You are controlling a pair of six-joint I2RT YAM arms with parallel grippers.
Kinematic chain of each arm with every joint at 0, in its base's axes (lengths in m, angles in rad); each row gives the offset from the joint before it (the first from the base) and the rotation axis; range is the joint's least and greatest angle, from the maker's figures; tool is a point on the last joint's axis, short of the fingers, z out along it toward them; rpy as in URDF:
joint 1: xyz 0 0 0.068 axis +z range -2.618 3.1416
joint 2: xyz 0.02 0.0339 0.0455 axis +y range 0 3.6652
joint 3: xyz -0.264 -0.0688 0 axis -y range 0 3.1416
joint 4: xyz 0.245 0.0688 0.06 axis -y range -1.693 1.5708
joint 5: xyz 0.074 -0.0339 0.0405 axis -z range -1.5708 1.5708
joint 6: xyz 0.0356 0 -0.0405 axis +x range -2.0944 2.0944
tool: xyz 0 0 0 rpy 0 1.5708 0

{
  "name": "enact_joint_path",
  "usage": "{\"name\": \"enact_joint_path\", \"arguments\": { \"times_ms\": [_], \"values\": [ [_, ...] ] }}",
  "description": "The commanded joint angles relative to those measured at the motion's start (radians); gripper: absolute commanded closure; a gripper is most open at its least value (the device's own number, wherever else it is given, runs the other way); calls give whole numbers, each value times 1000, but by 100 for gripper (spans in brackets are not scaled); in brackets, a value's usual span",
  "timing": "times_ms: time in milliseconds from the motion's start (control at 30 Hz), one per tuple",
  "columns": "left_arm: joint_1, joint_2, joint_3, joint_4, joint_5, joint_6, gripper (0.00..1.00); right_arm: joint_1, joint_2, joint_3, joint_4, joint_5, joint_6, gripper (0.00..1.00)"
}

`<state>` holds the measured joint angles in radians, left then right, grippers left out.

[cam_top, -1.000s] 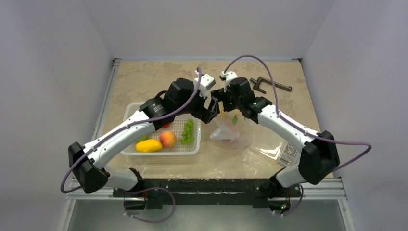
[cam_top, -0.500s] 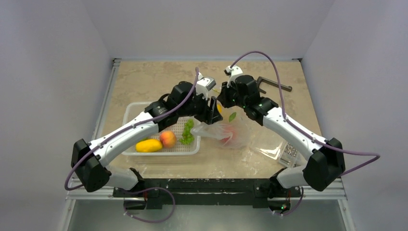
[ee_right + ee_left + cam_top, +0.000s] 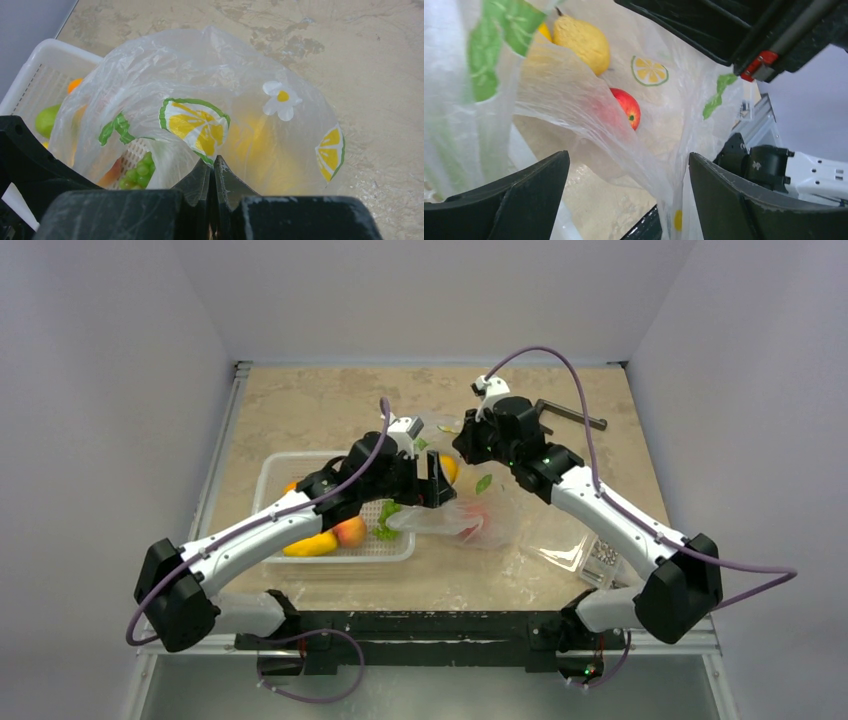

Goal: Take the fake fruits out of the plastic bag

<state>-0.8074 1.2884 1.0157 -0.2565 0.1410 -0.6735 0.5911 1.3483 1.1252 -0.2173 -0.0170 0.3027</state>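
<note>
The plastic bag (image 3: 472, 523) lies at mid table, printed with lemon slices, its upper edge pulled up. My right gripper (image 3: 458, 443) is shut on that edge; the right wrist view shows the bag (image 3: 200, 95) film pinched at the gripper (image 3: 214, 165) tips. Inside the bag sit a yellowish pear (image 3: 583, 41) and a red apple (image 3: 627, 107). In the top view the pear (image 3: 450, 468) shows by my left gripper (image 3: 436, 483), with the apple (image 3: 478, 516) lower in the bag. The left gripper (image 3: 629, 200) stands open at the bag's mouth, a fold of film hanging between its fingers.
A white mesh basket (image 3: 330, 558) at the left holds a long yellow mango (image 3: 310, 543), a peach-coloured fruit (image 3: 349, 531) and green grapes (image 3: 386, 516). A clear box of screws (image 3: 603, 555) sits near the right arm. A black tool (image 3: 572, 416) lies at the back right.
My right gripper shut on the bag's edge and lifted it back and up. The left gripper stayed open and moved down, and the bag is now stretched out.
</note>
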Motion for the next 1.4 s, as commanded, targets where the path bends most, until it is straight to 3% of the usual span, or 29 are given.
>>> {"name": "enact_joint_path", "arguments": {
  "times_ms": [0,67,367,733,1000,1167,1367],
  "values": [
    [13,-64,-20,30,-167,-83,7,3,-56,14,24,14,18,100],
    [20,-88,-9,-2,-218,-100,0,3,-61,8,27,3,24,100],
    [63,-138,106,-293,-411,-250,0,4,-86,-33,71,-13,44,100],
    [60,10,145,-251,-189,-558,8,3,-129,-72,105,-57,53,100],
    [-47,118,165,-271,-245,-726,11,4,-173,-68,124,-54,62,100],
    [-51,180,147,-186,-258,-732,27,4,-207,-56,124,-45,62,100],
    [-61,221,136,-142,-290,-592,72,2,-232,50,28,136,27,100]
  ]
}}
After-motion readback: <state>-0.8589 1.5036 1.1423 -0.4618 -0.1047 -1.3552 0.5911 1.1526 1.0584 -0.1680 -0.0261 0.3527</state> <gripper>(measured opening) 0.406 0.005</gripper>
